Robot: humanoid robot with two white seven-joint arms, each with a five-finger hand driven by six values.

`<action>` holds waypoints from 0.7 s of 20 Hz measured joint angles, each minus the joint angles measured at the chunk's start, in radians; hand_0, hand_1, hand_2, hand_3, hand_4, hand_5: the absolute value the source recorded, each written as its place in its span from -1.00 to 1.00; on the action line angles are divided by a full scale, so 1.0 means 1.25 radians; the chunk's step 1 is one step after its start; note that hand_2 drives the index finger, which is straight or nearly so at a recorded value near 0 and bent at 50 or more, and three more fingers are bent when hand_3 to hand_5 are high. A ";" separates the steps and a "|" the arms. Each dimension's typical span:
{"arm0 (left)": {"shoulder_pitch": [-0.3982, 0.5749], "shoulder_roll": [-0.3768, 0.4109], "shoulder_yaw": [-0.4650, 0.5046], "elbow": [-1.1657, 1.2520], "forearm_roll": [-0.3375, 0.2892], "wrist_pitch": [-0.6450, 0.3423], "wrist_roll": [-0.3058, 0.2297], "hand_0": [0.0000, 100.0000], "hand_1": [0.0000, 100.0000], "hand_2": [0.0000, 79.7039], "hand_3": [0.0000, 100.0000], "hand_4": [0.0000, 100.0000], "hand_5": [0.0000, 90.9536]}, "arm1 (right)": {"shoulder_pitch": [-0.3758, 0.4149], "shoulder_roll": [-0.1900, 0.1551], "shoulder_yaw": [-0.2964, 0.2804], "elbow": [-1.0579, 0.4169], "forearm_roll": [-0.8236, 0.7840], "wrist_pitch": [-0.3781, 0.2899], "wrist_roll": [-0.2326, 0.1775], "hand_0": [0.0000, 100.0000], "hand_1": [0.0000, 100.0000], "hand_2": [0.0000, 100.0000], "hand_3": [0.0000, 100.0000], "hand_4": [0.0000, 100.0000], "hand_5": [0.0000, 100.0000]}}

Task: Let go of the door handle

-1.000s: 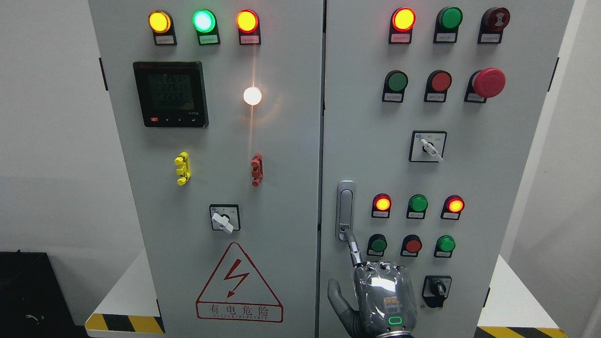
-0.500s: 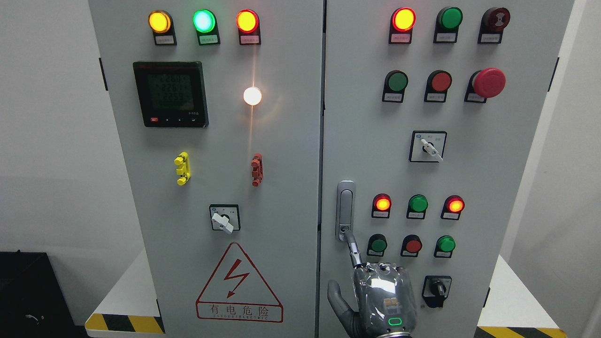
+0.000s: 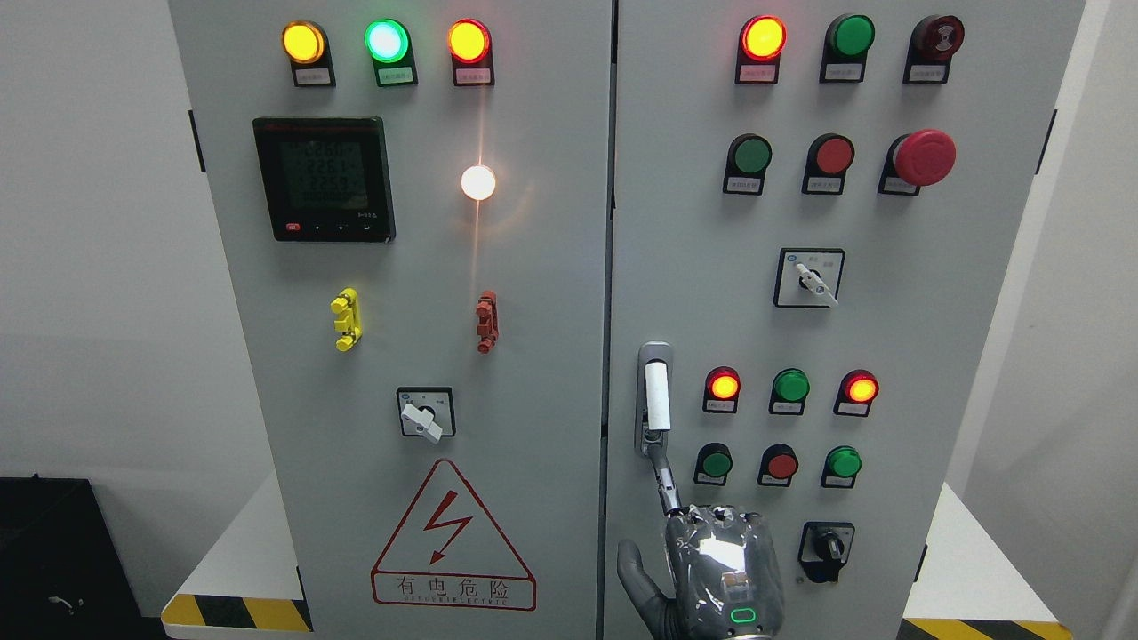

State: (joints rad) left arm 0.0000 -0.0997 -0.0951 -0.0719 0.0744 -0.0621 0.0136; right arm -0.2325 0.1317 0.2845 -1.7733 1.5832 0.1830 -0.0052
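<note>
The door handle (image 3: 656, 397) is a silver lever in a recessed housing on the right cabinet door (image 3: 933, 338), near the door's left edge. The lever now stands out from its housing and looks bright white. My right hand (image 3: 662, 462) comes up from the bottom edge, just below the handle. Its index finger (image 3: 663, 484) is stretched up and its tip touches the lower end of the housing under the lever. The thumb sticks out to the left and the other fingers are curled. The hand holds nothing. My left arm is out of view.
Lit indicator lamps and push buttons (image 3: 782, 463) sit right of the handle, with a black rotary switch (image 3: 827, 547) beside my hand. A red mushroom stop button (image 3: 925, 157) is higher up. The left door (image 3: 533, 356) carries a meter, a rotary switch and a warning triangle.
The handle's lever has sprung out of its housing and turned bright white. My right hand has sunk slightly, index fingertip still at the handle's lower end.
</note>
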 measured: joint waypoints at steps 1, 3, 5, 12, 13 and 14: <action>0.000 0.000 0.000 0.000 0.000 0.000 0.000 -0.76 0.11 -1.00 -1.00 -1.00 -1.00 | 0.000 0.000 0.000 0.001 0.000 0.000 0.000 0.04 -0.45 -0.83 1.00 0.97 0.99; 0.000 0.000 0.000 0.000 0.000 0.000 0.000 -0.76 0.11 -1.00 -1.00 -1.00 -1.00 | 0.001 0.000 0.000 0.003 0.000 0.000 0.000 0.04 -0.45 -0.83 1.00 0.97 1.00; 0.000 0.000 0.000 0.000 0.000 0.000 0.000 -0.76 0.11 -1.00 -1.00 -1.00 -1.00 | 0.001 0.000 0.000 0.004 0.000 0.000 0.000 0.04 -0.45 -0.83 1.00 0.97 0.99; 0.000 0.000 0.000 0.000 0.000 0.000 0.000 -0.76 0.11 -1.00 -1.00 -1.00 -1.00 | -0.001 -0.001 0.000 0.004 0.000 0.000 0.000 0.04 -0.45 -0.83 1.00 0.96 0.99; 0.000 0.000 0.000 0.000 0.000 0.000 0.000 -0.76 0.11 -1.00 -1.00 -1.00 -1.00 | -0.002 -0.001 0.000 0.003 0.000 0.000 0.000 0.04 -0.45 -0.83 1.00 0.96 0.99; 0.000 0.000 0.000 0.000 0.000 0.000 0.000 -0.76 0.11 -1.00 -1.00 -1.00 -1.00 | -0.002 -0.001 0.000 0.003 0.000 0.000 0.000 0.04 -0.45 -0.83 1.00 0.96 0.99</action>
State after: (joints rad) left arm 0.0000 -0.0996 -0.0951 -0.0719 0.0748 -0.0621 0.0136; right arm -0.2352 0.1302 0.2847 -1.7699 1.5834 0.1830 -0.0052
